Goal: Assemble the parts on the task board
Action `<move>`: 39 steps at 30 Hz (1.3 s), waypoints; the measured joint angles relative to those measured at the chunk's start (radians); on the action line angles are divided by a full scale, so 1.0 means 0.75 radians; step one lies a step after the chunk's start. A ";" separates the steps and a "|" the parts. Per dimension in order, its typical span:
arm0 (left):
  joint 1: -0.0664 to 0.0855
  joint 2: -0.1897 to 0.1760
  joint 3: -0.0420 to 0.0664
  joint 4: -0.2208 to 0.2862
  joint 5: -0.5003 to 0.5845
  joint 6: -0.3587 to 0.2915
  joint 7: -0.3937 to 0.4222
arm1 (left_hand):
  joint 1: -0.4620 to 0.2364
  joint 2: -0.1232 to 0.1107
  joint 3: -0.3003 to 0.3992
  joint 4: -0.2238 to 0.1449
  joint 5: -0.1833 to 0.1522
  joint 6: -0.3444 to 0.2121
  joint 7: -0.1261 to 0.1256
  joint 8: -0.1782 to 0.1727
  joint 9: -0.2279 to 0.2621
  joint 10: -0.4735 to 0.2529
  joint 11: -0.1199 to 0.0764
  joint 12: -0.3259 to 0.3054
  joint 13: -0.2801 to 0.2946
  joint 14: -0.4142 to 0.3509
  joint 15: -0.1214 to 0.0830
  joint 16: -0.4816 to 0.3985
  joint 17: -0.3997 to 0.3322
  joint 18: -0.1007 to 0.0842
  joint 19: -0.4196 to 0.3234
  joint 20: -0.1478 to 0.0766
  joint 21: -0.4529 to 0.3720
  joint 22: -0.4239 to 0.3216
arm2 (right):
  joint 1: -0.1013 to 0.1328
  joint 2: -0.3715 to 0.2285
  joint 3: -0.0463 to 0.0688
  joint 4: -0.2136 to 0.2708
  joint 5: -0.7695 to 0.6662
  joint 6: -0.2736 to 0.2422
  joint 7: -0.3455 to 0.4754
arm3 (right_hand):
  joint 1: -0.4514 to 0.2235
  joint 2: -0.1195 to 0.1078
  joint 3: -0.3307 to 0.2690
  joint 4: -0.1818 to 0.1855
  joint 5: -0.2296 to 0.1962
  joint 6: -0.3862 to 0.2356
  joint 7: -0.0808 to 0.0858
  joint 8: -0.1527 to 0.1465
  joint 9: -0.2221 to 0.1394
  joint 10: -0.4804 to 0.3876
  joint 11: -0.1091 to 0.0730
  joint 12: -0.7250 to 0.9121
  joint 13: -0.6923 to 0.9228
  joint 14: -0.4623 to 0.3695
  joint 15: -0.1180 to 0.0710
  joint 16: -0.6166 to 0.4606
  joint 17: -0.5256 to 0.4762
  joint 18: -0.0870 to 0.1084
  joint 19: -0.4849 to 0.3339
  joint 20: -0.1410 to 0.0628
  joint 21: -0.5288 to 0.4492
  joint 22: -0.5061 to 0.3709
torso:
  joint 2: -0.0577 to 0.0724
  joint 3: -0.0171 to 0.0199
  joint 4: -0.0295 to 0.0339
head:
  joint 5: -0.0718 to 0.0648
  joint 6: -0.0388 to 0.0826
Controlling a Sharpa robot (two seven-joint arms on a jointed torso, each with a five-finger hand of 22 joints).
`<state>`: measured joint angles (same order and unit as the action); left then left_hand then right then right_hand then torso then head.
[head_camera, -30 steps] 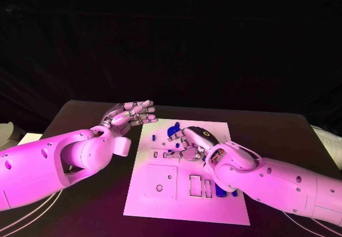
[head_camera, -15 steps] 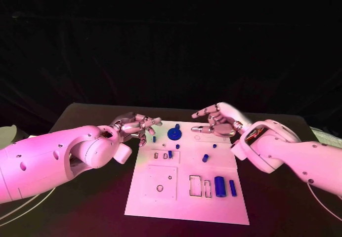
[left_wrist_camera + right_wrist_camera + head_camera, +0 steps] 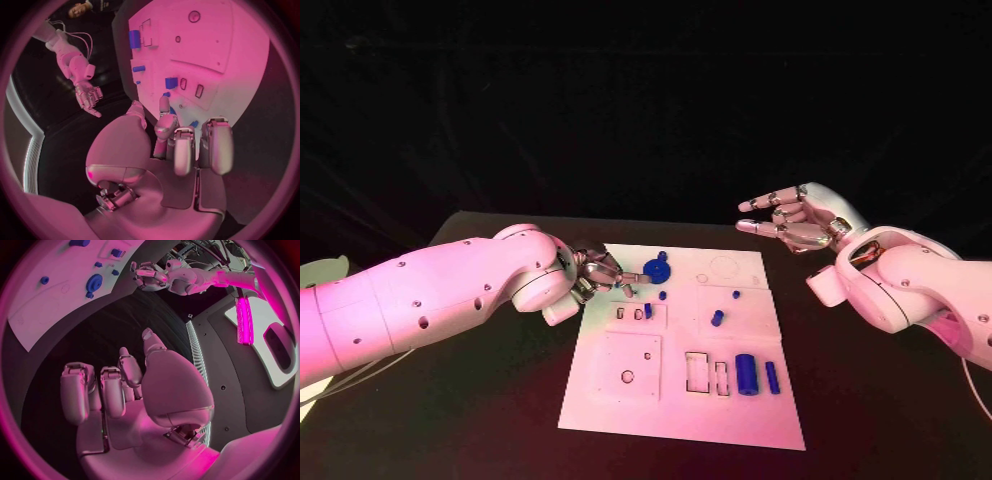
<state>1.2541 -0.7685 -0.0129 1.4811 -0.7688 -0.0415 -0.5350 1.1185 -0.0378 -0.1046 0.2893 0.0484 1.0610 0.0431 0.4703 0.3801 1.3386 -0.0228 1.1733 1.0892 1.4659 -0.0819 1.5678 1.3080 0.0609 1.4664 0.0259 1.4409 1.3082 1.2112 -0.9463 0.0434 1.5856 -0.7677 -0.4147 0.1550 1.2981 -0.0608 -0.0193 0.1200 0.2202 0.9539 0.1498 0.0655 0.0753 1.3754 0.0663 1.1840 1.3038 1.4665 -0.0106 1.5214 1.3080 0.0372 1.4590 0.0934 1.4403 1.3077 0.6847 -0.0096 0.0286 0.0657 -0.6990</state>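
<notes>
Your left hand [image 3: 596, 272] sits at the task board [image 3: 682, 400] edge beside the blue gear [image 3: 653, 271], fingers curled, seemingly holding nothing; right hand [image 3: 790, 218] spread, off-board.

task board [image 3: 678, 398]: white plate, dark outlines around its rectangular and round cut-outs
gear-shaped part [image 3: 655, 270]: deep blue
cylinder part [image 3: 747, 375]: deep blue, with a slimmer blue bar [image 3: 772, 378] beside it
small pegs [image 3: 717, 318]: blue
table [image 3: 877, 400]: black
left hand [image 3: 599, 272]: silver, on a white arm
right hand [image 3: 790, 220]: silver, on a white arm
backdrop [image 3: 646, 100]: black cloth
</notes>
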 measured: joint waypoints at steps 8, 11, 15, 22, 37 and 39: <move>0.007 0.093 0.000 -0.065 -0.121 0.079 -0.148 | 0.024 0.051 -0.061 0.002 0.000 -0.081 -0.018 0.162 0.174 0.020 -0.019 0.057 0.072 0.000 -0.017 0.000 0.000 -0.019 0.000 -0.009 0.035 0.000 | 0.001 0.002 -0.004 -0.015 0.026 0.006 -0.006 | 0.005 0.005 -0.004 -0.004 0.009 0.000 0.000 0.000 0.000 0.000 0.000 -0.007 -0.004 0.000 0.000 -0.002 0.000 0.000 -0.003 -0.003 0.000 0.000 | -0.003 0.0041 -0.0031 | 0.007 -0.007; 0.008 0.119 0.000 -0.087 -0.147 0.106 -0.171 | 0.028 0.064 -0.080 0.002 0.000 -0.105 -0.018 0.188 0.209 0.021 -0.020 0.066 0.079 0.000 -0.017 0.000 0.000 -0.019 0.000 -0.009 0.041 0.000 | 0.001 0.005 -0.005 -0.019 0.028 0.008 -0.009 | 0.005 0.005 -0.003 -0.004 0.014 0.001 -0.001 0.000 0.000 0.000 0.000 -0.007 -0.005 0.000 0.000 -0.002 0.000 0.000 -0.005 -0.005 0.000 0.000 | -0.003 0.0042 -0.0033 | 0.008 -0.010; 0.011 0.153 0.000 -0.123 -0.171 0.133 -0.189 | 0.028 0.064 -0.091 0.002 0.000 -0.117 -0.020 0.203 0.235 0.021 -0.020 0.072 0.087 0.000 -0.017 0.000 0.000 -0.019 0.000 -0.009 0.041 0.000 | 0.001 0.008 -0.006 -0.024 0.028 0.010 -0.013 | 0.005 0.006 -0.003 -0.004 0.016 0.004 -0.004 0.000 0.001 0.000 0.000 -0.007 -0.006 0.000 0.000 -0.002 0.000 0.000 -0.005 -0.005 0.000 0.000 | -0.002 0.0033 -0.0032 | 0.009 -0.014; 0.011 0.198 0.000 -0.168 -0.193 0.165 -0.204 | 0.037 0.074 -0.094 -0.001 0.000 -0.125 -0.018 0.214 0.253 0.021 -0.020 0.073 0.091 0.000 -0.017 0.000 0.000 -0.019 -0.005 -0.014 0.046 0.000 | 0.000 0.014 -0.008 -0.029 0.028 0.014 -0.020 | 0.010 0.011 -0.007 -0.007 0.016 0.005 -0.004 0.000 0.001 0.000 0.000 -0.007 -0.007 0.000 0.000 -0.002 0.000 0.000 -0.005 -0.005 -0.006 0.000 | 0.000 0.0018 -0.0032 | 0.012 -0.020; 0.011 0.255 -0.002 -0.226 -0.210 0.221 -0.214 | 0.070 0.089 -0.094 -0.001 0.000 -0.136 -0.020 0.232 0.286 0.026 -0.025 0.083 0.102 0.000 -0.017 0.000 -0.001 -0.019 -0.005 -0.014 0.051 -0.001 | -0.001 0.023 -0.008 -0.037 0.027 0.022 -0.029 | 0.010 0.011 -0.011 -0.003 0.024 0.004 -0.004 0.000 0.001 -0.005 -0.005 -0.013 -0.010 0.000 0.000 -0.007 -0.001 0.000 -0.005 -0.005 -0.006 -0.003 | 0.000 0.0013 -0.0032 | 0.008 -0.030; 0.011 0.260 -0.003 -0.232 -0.212 0.228 -0.215 | 0.070 0.089 -0.094 -0.001 0.000 -0.136 -0.020 0.239 0.290 0.026 -0.025 0.083 0.105 0.000 -0.017 0.000 -0.001 -0.019 -0.005 -0.014 0.051 -0.001 | -0.001 0.024 -0.009 -0.038 0.027 0.023 -0.030 | 0.010 0.011 -0.011 -0.003 0.024 0.005 -0.004 0.000 0.001 -0.005 -0.005 -0.013 -0.010 0.000 0.000 -0.007 -0.001 0.000 -0.005 -0.005 -0.006 -0.003 | 0.000 0.0014 -0.0031 | 0.007 -0.031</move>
<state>1.2625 -0.5737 -0.0152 1.3074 -0.9277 0.1296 -0.6959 1.1710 0.0287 -0.1753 0.2883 0.0484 0.9591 0.0282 0.6496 0.5975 1.3578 -0.0414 1.2358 1.1677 1.4656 -0.0948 1.5678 1.3076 0.0469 1.4630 0.0156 1.4793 1.3078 1.2104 -0.9281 0.0370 1.5572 -0.7472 -0.3974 0.1325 1.3056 -0.0527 -0.0274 0.1174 0.2382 0.9573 0.1464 0.0654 0.0758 1.3719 0.0627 1.1744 1.2961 1.4664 -0.0107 1.5164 1.3076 0.0374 1.4552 0.0896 1.4359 1.3054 0.6848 -0.0085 0.0263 0.0710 -0.7225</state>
